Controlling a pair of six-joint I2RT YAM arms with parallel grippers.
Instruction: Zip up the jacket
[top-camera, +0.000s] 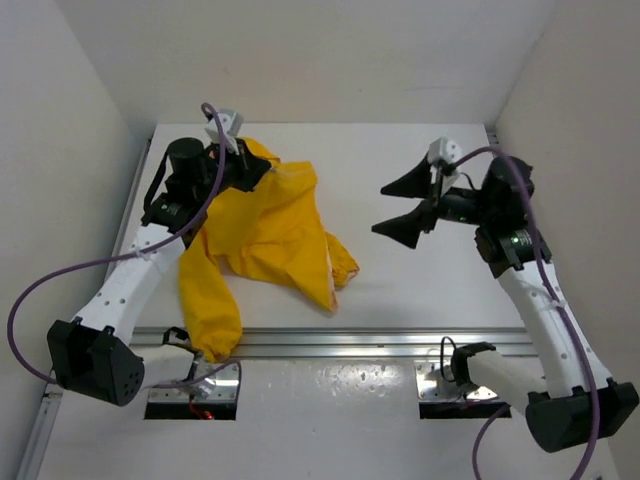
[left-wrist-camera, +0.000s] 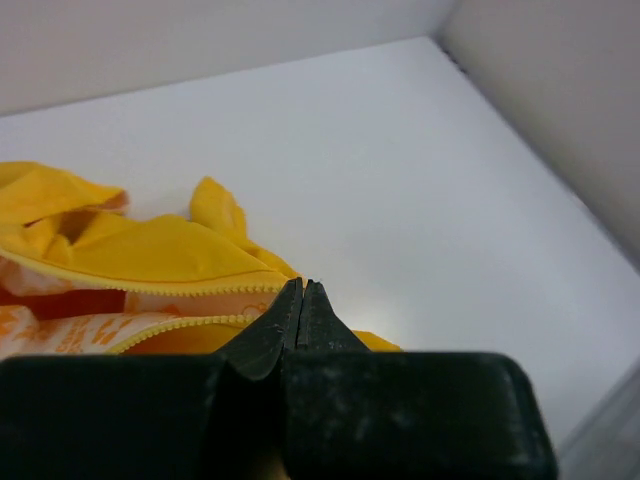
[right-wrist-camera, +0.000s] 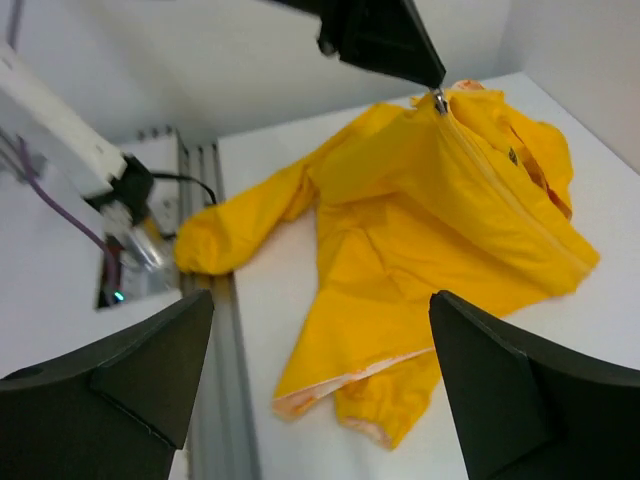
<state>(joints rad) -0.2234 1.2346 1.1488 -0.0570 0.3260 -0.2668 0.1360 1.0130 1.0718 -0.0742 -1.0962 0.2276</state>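
The bright yellow thin-fabric jacket (top-camera: 265, 235) is lying crumpled on the left half of the flat white desk (top-camera: 420, 290), with one sleeve reaching the near edge. The left pincer (left-wrist-camera: 303, 297) is pinching shut on the jacket's zipper end at its far side. The right pincer (top-camera: 397, 207) is hovering wide open, well apart from the jacket.

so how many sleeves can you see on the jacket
2: first sleeve stretches to the near edge on the left; second sleeve lies bunched at the right of the jacket
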